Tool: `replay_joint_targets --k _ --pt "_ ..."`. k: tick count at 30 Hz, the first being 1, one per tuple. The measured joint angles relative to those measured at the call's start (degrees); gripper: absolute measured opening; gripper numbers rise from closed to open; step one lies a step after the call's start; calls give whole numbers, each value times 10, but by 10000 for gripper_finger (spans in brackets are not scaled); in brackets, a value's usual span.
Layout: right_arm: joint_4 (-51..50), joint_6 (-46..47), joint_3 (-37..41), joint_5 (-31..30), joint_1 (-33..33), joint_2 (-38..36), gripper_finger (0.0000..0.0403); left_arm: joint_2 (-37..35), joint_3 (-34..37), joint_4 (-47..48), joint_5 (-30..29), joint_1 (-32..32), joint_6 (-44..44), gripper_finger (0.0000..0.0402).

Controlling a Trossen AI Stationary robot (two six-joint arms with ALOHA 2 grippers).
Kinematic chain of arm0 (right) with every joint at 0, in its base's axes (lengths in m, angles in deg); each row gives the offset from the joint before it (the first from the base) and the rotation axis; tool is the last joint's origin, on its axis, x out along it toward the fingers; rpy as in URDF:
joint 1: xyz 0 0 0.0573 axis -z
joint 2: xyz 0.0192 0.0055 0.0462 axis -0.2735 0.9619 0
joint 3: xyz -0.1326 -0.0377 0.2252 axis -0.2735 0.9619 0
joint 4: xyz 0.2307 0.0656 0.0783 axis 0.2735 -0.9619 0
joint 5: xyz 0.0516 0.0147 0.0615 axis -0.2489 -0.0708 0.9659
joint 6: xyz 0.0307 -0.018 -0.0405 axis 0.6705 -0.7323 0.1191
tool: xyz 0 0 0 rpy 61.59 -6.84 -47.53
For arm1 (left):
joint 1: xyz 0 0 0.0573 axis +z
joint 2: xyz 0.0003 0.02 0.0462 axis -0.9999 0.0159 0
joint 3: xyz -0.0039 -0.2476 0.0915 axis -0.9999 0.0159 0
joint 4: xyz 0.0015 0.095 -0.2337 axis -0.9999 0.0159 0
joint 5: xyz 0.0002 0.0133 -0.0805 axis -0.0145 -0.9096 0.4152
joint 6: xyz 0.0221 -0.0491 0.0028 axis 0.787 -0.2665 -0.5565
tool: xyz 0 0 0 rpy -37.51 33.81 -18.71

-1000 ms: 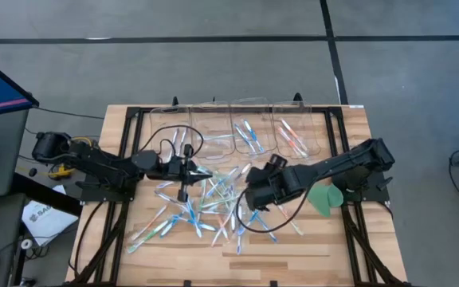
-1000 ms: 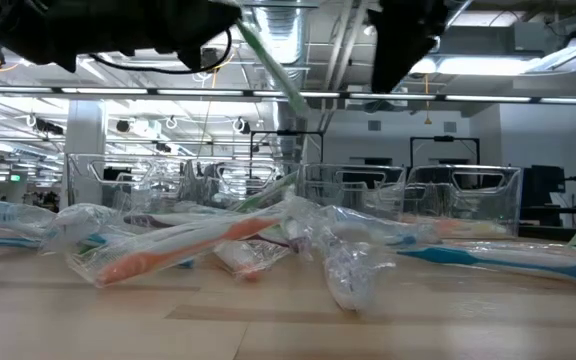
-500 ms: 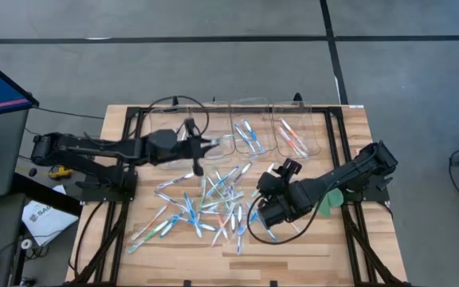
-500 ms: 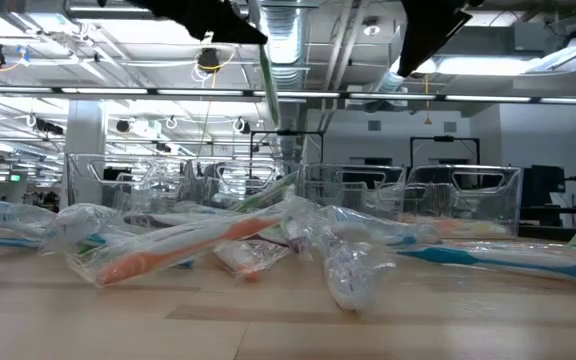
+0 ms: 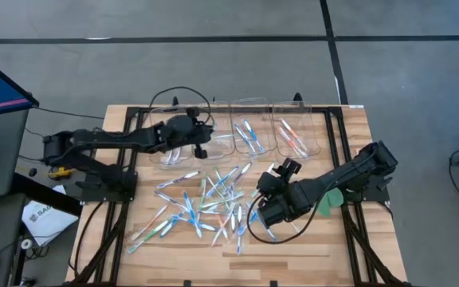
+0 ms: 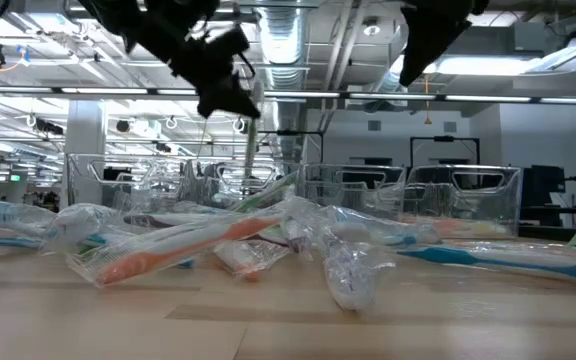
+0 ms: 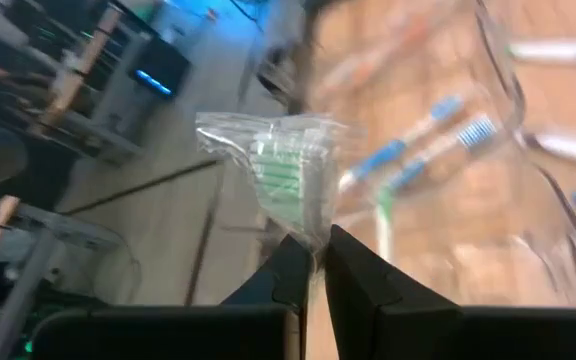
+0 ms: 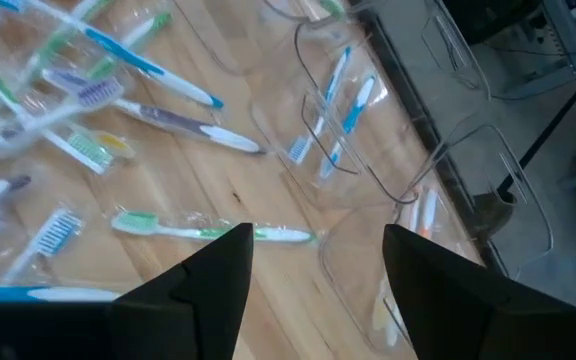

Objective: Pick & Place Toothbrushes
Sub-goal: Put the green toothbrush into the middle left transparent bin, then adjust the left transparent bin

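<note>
Left two-finger gripper raised above the far-left clear plastic bins, fingers pinched tight on a green-bristled toothbrush in a clear wrapper, which hangs down from the jaws in the low view. Right two-finger gripper raised above the right edge of the scattered pile of thin translucent toothbrushes with blue, green, purple and orange accents, fingers spread wide, nothing between them. Pile spread across the middle of the light wooden slatted table, many pieces in crinkled clear wrappers. Blue-accented toothbrushes lying in the middle bin, orange-accented ones in the bin to its right. Flat green disc near the right arm, partly covered by it.
</note>
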Motion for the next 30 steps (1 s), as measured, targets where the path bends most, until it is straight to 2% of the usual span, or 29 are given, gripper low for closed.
replay_joint_targets --k 7,21,27,30 --pt "5 0 28 3 12 0 218 50 0 5 -5 9 6 43" --pt "17 1 48 4 12 0 218 62 0 5 -6 9 3 154" --pt "17 1 48 5 12 0 218 62 0 0 -4 8 3 169" --pt "17 0 48 5 12 0 218 62 0 -23 32 12 5 167"
